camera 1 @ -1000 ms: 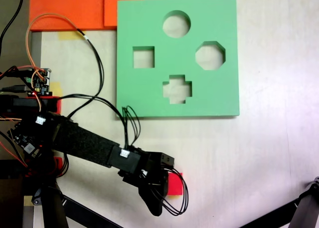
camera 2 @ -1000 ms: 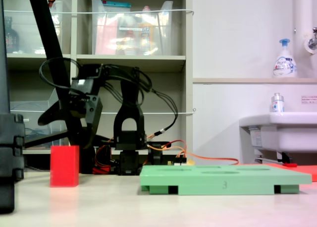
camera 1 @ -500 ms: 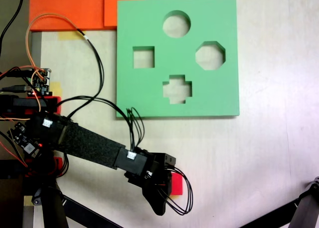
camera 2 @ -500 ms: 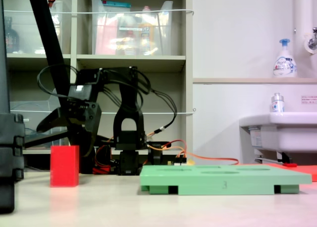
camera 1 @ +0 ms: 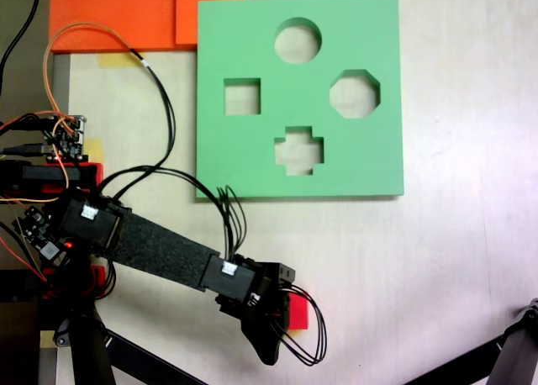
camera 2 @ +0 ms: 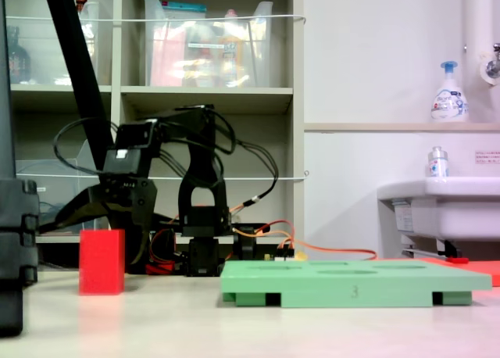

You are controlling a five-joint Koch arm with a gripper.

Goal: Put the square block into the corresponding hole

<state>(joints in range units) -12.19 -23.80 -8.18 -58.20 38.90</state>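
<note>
Since a second ago your gripper (camera 1: 282,313) has dropped lower over the red cube (camera 1: 298,311) near the desk's front edge, jaws spread to straddle it. Nothing's gripped yet; the square cutout (camera 1: 242,97) in the green foam board (camera 1: 370,162) sits empty, well apart.

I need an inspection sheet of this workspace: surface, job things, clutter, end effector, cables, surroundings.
Surface: pale table, bare near the board.
Job things: red block upright on the table, apart from the green board; square hole empty.
Clutter: orange sheets at the board's corner in the first exterior view.
End effector: low over the block, open or shut cannot be told.
Cables: black loops hang off the end effector; orange wires by the base.
Surroundings: shelves, sink, soap bottle.
</note>
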